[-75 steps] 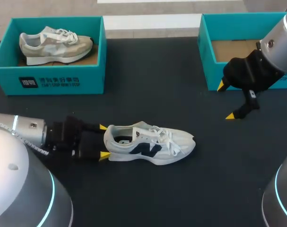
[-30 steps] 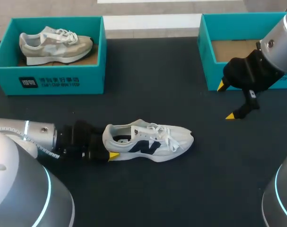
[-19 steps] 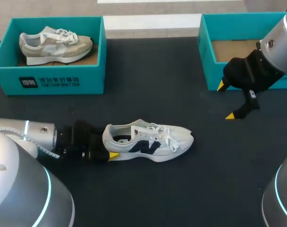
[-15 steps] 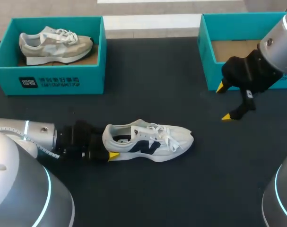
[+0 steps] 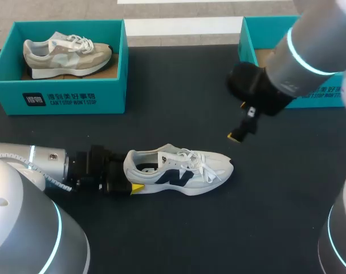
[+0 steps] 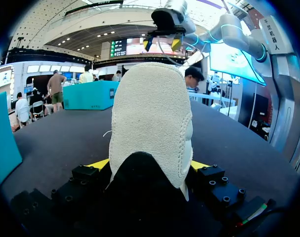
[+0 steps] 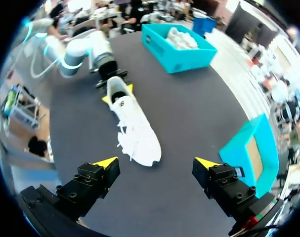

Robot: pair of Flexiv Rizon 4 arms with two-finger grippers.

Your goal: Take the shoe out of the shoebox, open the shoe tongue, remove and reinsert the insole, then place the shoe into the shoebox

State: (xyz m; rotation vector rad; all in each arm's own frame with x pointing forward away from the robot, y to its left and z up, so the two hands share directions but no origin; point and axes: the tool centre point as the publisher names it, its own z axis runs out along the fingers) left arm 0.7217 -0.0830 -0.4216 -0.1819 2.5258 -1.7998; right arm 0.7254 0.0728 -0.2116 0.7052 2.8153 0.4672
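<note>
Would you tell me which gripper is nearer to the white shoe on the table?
Left. The left gripper is shut on the shoe at its heel; the right gripper hangs open in the air beyond the toe, not touching it.

Left gripper (image 5: 130, 172) at heel of white shoe (image 5: 184, 170); right gripper (image 5: 239, 121), fingers spread, near its toe

Beige sneaker (image 5: 67, 52) lying inside a teal box (image 5: 117, 85), black table (image 5: 178, 91)

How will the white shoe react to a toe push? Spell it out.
Lying flat on its sole, the white shoe should slide rather than tip. With the left gripper clamped on its heel, it would likely pivot there. Its loose laces will probably flop.
</note>
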